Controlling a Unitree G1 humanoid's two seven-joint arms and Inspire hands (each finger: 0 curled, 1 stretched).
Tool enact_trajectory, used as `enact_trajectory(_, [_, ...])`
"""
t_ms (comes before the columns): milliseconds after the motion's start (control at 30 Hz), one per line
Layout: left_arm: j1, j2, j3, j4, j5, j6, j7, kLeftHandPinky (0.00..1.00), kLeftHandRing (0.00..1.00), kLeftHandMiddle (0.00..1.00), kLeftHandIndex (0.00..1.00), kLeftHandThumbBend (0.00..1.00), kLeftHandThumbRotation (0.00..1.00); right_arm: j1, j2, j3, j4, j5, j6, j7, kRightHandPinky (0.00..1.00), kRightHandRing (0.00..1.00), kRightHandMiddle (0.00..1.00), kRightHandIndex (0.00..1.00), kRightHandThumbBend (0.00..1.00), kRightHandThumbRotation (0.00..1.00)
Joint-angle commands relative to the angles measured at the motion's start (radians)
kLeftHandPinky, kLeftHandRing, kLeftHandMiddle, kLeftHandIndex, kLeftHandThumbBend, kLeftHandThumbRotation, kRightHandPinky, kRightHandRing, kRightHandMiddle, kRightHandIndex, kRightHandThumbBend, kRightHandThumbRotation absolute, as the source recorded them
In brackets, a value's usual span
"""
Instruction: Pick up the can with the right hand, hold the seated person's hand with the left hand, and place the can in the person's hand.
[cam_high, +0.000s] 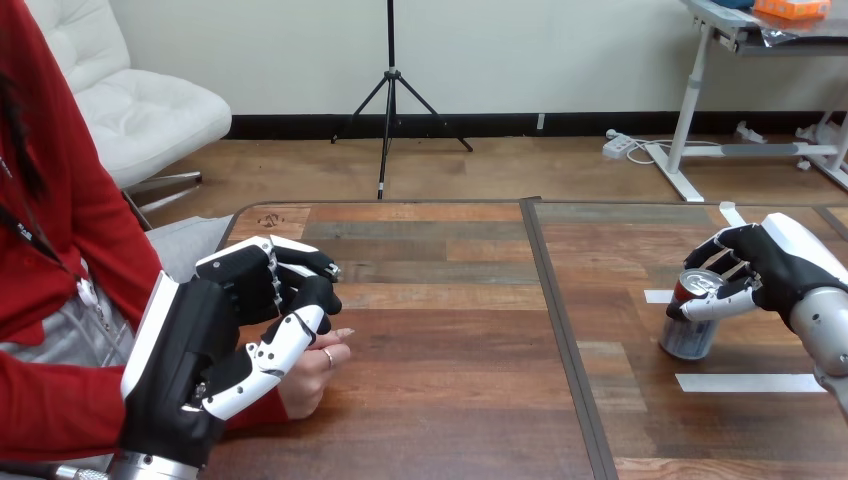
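A shiny metal can (688, 336) with a red band at its top stands upright at the right of the wood-grained surface (450, 330), beside flat white tape strips (748, 382). The right hand (760, 262) curls its jointed fingers round the can's top. The hard-shelled left hand (215, 320) is half-curled in front of the person's hand (308, 385), hiding part of it.

The can (688, 338) is gleaming as smooth bare metal. The table (450, 400) is showing matt wooden planks with plain grain, and the tape strips (748, 382) on it are looking like flat white paper. The left hand (195, 340) and the right hand (768, 262) are shining in glossy black and white plastic, the right forearm (825, 325) is glinting as silver metal, and the person's sleeve (50, 405) is looking like soft red cloth.
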Motion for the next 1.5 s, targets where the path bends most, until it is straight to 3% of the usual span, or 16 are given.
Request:
enact_trajectory(0, [-0.043,0.003,0.014,-0.021,0.003,-0.012,0.009,0.3,0.38,0.45,0.51,0.3,0.31,-0.06,0.018,0.009,-0.003,-0.001,-0.017,-0.028,0.5,0.54,0.57,0.58,0.68,0.0])
enact_trajectory(933, [-0.038,0.009,0.025,-0.026,-0.01,-0.005,0.011,0.35,0.41,0.47,0.52,0.3,0.28,-0.061,0.005,0.026,-0.01,-0.003,-0.022,-0.014,0.42,0.45,0.5,0.51,0.7,0.0])
enact_trajectory(1200, [-0.037,0.009,0.025,-0.026,-0.019,-0.003,0.008,0.36,0.41,0.47,0.52,0.36,0.28,-0.058,-0.001,0.024,-0.018,0.001,-0.037,-0.009,0.41,0.44,0.49,0.5,0.72,0.0])
enact_trajectory(1300, [-0.04,0.013,0.028,-0.019,-0.008,-0.015,0.009,0.36,0.42,0.47,0.52,0.38,0.29,-0.058,-0.003,0.021,-0.024,0.006,-0.04,-0.002,0.41,0.44,0.49,0.5,0.72,0.0])
enact_trajectory(1467, [-0.047,0.038,0.043,0.004,0.073,-0.056,0.024,0.39,0.44,0.49,0.53,0.43,0.35,-0.053,-0.01,0.014,-0.037,0.014,-0.058,0.009,0.4,0.43,0.48,0.5,0.71,0.0])
